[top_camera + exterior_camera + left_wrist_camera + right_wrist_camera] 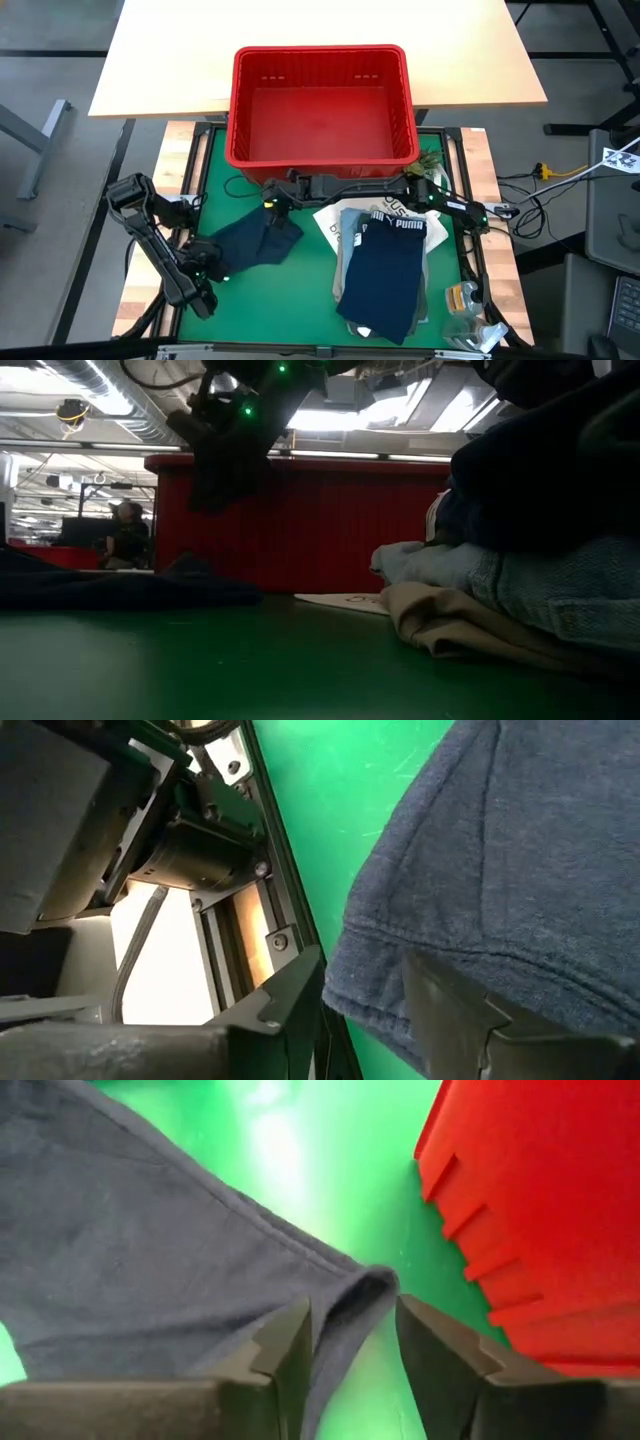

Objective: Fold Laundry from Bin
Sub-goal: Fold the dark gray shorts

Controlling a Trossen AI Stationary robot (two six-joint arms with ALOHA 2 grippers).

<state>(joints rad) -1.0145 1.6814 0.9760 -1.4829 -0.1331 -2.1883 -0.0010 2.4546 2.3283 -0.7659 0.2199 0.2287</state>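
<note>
Navy garment [258,240] (soft knit, hemmed) lies crumpled on green surface [300,300] beside ribbed red bin [322,150]; left gripper [365,1010] fingers apart astride its hem; right gripper [352,1345] fingers apart around a folded corner.

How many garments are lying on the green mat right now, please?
At least 4: a navy one spread at the left, and a stack at the right of navy shorts over denim, beige, perhaps more hidden.

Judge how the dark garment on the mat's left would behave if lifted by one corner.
Probably floppy: the dark garment lies rumpled on the green mat, its edge curling between the right hand's open fingers. Likely light, a thin knit with a stitched hem. It would likely drape and unfold rather than keep shape.
</note>
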